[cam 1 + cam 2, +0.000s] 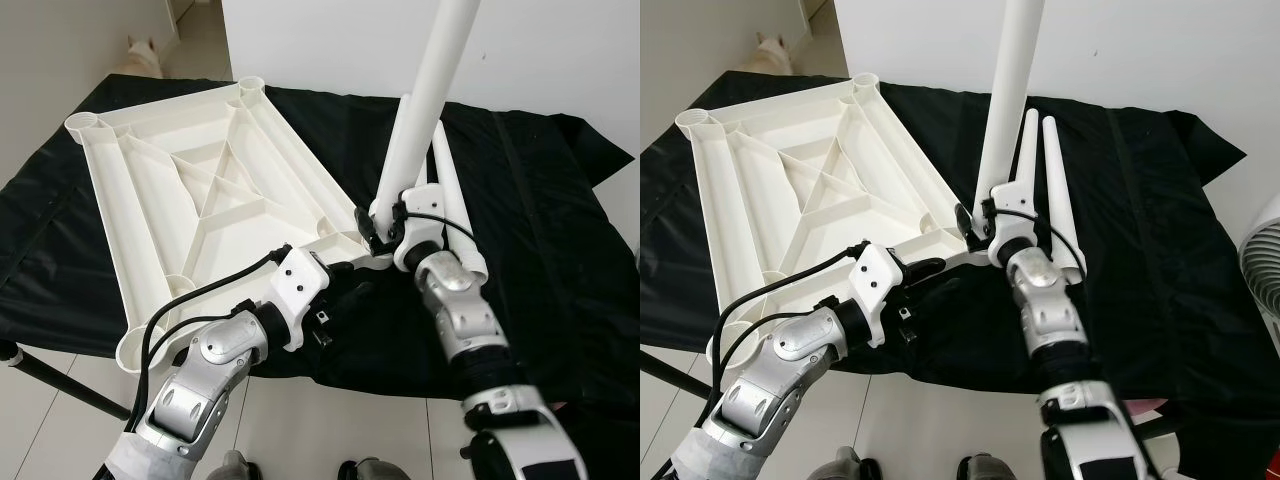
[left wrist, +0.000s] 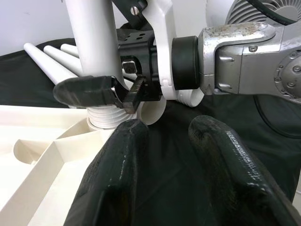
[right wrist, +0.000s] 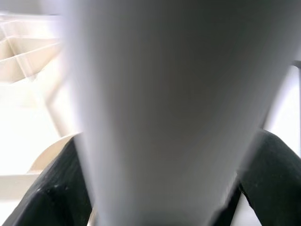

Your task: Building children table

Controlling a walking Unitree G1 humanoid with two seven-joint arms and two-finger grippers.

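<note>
Right gripper (image 1: 383,228) clamped on upright table leg (image 1: 425,95), threaded end in tabletop (image 1: 190,190) corner socket

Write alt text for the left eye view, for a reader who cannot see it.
The right gripper holds a white leg upright over a corner socket of an upturned white tabletop on a black cloth. The left gripper rests near that corner; spare legs lie beside it.

Home interior: pale tiled floor (image 1: 60,420), white walls (image 1: 560,50), black cloth (image 1: 560,250) spread out, 1 fan (image 1: 1262,262), small white animal (image 1: 138,55) by doorway.
</note>
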